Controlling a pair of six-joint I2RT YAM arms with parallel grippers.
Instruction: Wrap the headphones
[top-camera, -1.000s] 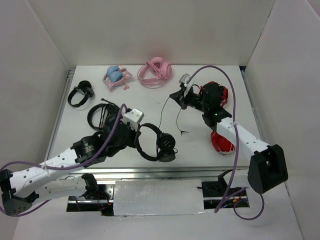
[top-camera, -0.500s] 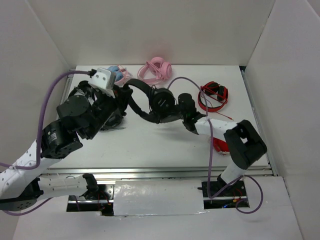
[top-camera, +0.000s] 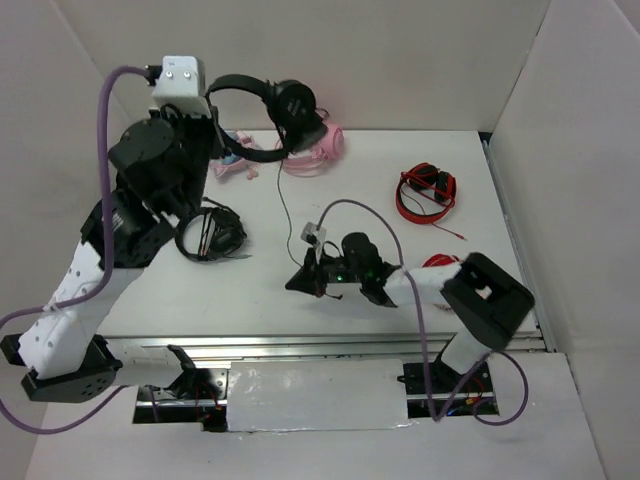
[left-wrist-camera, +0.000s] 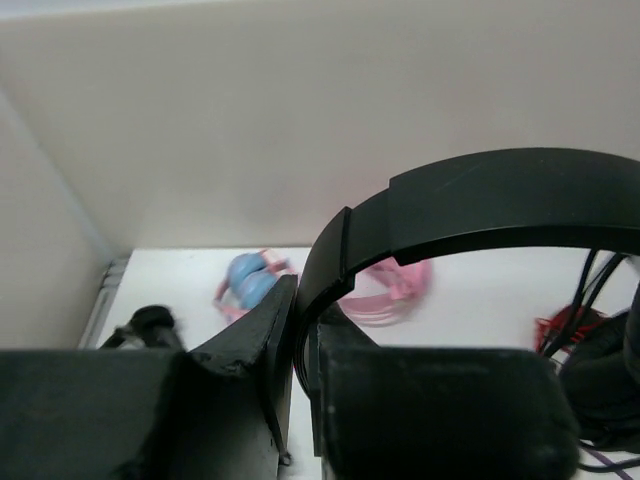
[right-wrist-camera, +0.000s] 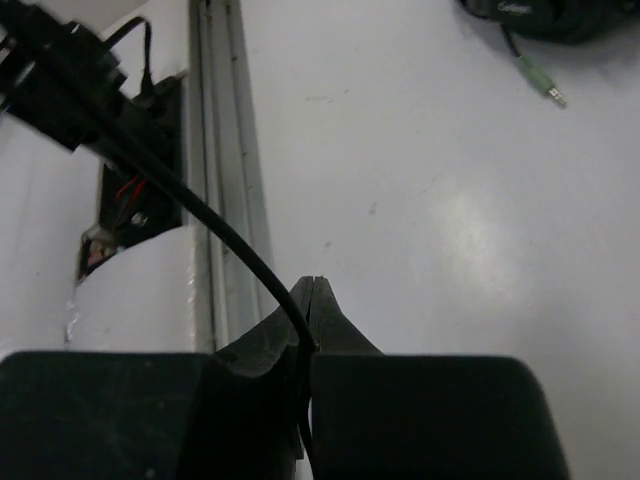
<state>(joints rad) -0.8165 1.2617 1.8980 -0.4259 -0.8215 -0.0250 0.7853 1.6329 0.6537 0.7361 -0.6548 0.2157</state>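
We find the slim black on-ear headphones (top-camera: 293, 102) lifted clear of the white bench (top-camera: 380, 165), high up near the back wall. The left gripper (left-wrist-camera: 300, 305) is clamped narrow on the thin headband, which arcs out of its jaws to the right in the left wrist view. One round earcup hangs at the far end of the band, above the rear of the bench. From it the thin black cable (top-camera: 283, 195) drops down and forward to the right gripper (top-camera: 297, 283). That gripper sits low over the middle of the bench with its jaws closed tight on the cable. The right wrist view shows the cable pinched at the fingertips.

Surroundings:
- Pink over-ear headphones (top-camera: 325, 150) lie at the rear, partly hidden behind the raised earcup.
- A blue and pink pair (top-camera: 230, 160) lies just left of them, partly behind the left arm.
- A bulky black headset (top-camera: 210, 232) lies on the left half of the bench, beside the left arm and apart from the hanging cable.
- A green-tipped jack plug (right-wrist-camera: 540, 85) rests on the bench ahead of the right gripper.
- Red headphones (top-camera: 425, 195) lie at the right rear, well apart from the cable.
- A red object (top-camera: 438, 262) shows beside the right forearm, mostly covered. We cannot tell what it is.
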